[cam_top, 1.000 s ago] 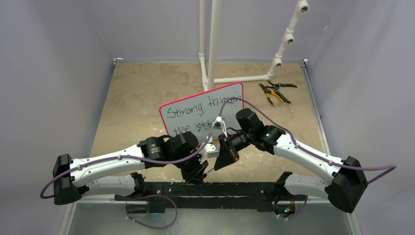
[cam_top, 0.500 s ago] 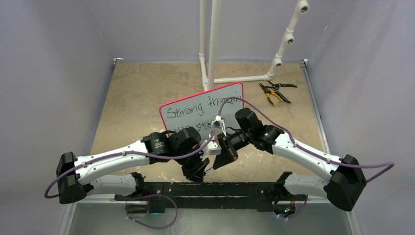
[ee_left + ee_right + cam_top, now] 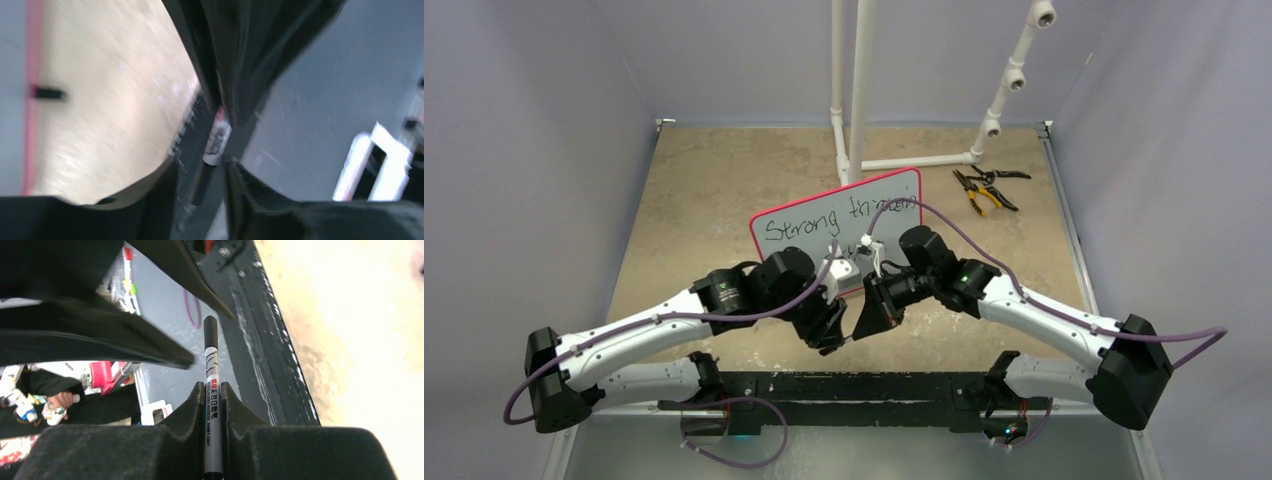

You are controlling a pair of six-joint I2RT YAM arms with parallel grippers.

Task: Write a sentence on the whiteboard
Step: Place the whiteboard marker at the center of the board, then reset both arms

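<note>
The whiteboard [image 3: 824,222] with its red border stands at mid-table. Of the sentence [image 3: 809,220], the top line "Strong through" shows and the arms hide most of the second line. My right gripper [image 3: 212,387] is shut on a grey whiteboard marker [image 3: 213,410], whose black cap [image 3: 210,332] points away from it. In the top view, the right gripper [image 3: 862,322] faces my left gripper [image 3: 829,336] just in front of the board. The left wrist view is blurred. There the left gripper [image 3: 200,167] stands open around the marker's capped end [image 3: 202,182], with a gap on either side.
Yellow-handled pliers [image 3: 977,197] and black cutters [image 3: 999,175] lie at the back right. A white pipe frame [image 3: 860,90] rises behind the board. A black rail [image 3: 854,385] runs along the near edge. The board's red edge [image 3: 31,75] and one black foot [image 3: 47,93] show in the left wrist view.
My left gripper has opened its jaws around the marker's cap, and the left arm has moved forward toward the board. The right gripper has moved slightly down, still holding the marker.
</note>
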